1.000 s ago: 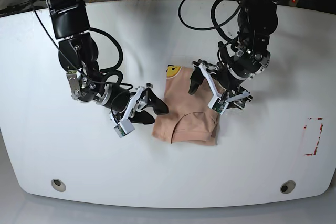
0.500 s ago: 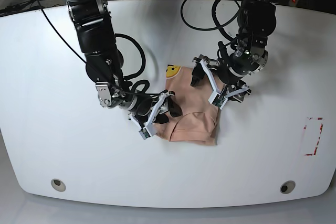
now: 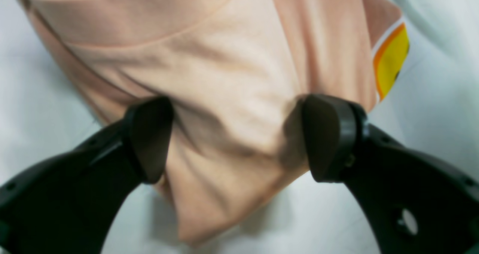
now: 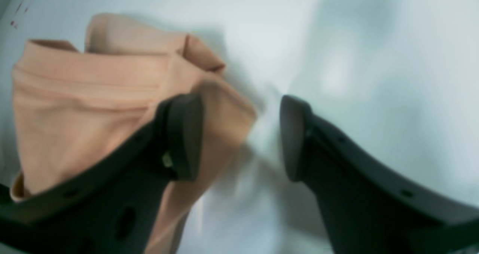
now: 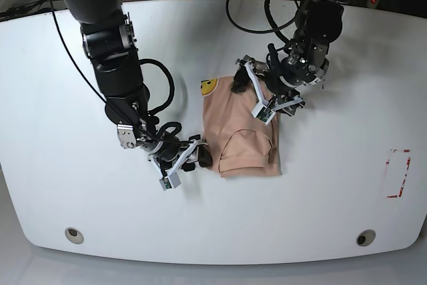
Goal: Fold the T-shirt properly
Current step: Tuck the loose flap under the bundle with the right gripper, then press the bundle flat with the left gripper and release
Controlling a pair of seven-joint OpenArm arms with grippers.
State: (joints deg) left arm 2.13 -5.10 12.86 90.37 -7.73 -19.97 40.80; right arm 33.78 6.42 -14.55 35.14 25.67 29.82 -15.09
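The T-shirt (image 5: 243,131) is a peach bundle folded small at the table's middle, with a yellow face print (image 5: 209,87) at its far left corner. In the left wrist view the T-shirt (image 3: 232,70) fills the middle of the frame. My left gripper (image 3: 237,141) is open, its fingers (image 3: 149,138) above the cloth at the far edge (image 5: 257,98). My right gripper (image 4: 239,138) is open and low on the table at the shirt's near left edge (image 5: 195,158). One folded corner (image 4: 220,104) lies between its fingers.
The white table (image 5: 67,165) has a red tape rectangle (image 5: 399,173) at the right and two round holes (image 5: 74,235) near the front edge. Black cables (image 5: 247,25) hang at the back behind the left arm.
The right gripper swept right against the shirt's left edge, then drew back a little. The shirt is now narrower and shifted. The left gripper moved down and left to the shirt's far edge.
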